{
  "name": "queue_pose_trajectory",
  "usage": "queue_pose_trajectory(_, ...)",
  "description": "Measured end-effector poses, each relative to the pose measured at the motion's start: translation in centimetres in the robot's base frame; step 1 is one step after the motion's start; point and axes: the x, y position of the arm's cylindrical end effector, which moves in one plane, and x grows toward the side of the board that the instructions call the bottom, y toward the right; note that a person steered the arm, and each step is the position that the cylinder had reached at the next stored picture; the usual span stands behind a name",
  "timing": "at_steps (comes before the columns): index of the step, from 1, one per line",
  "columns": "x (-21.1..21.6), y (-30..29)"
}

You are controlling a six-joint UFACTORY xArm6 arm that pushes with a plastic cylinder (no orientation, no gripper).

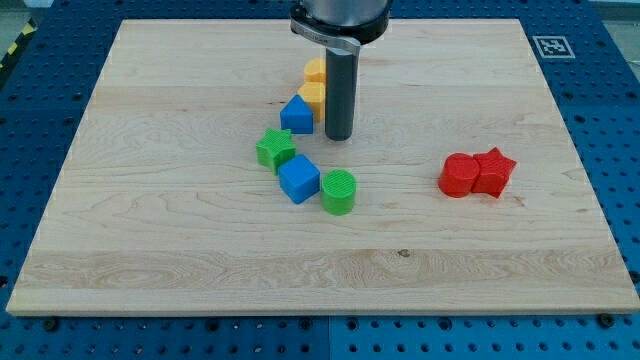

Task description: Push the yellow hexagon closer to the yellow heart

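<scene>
Two yellow blocks sit just left of my rod near the surface's [150,250] top centre: one at the view's top [314,70] and one directly below it [312,95], touching or nearly so. The rod hides part of both, so I cannot tell which is the hexagon and which the heart. My tip [339,136] rests on the wood just to the view's right of the lower yellow block and of the blue triangular block [296,115] that sits against it. There is no tool to open or close here, only the bare rod, so nothing is held.

I judge these blocks to be light, rigid plastic that will slide readily on smooth wood and may spin if struck off-centre. I would not grasp anything; I would press on a flat face, in line with the block's middle, and move slowly.

Further down lie a green star [275,148], a blue cube [299,179] and a green cylinder [339,192]. A red cylinder [459,175] and red star [493,170] touch each other well off to the view's right.
</scene>
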Motion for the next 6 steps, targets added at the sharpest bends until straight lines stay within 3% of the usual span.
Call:
queue_pose_trajectory(1,-5.5,0.1)
queue_pose_trajectory(2,-7.1,0.1)
queue_pose_trajectory(3,-4.3,0.1)
queue_pose_trajectory(5,2.1,7.5)
queue_pose_trajectory(6,2.4,7.5)
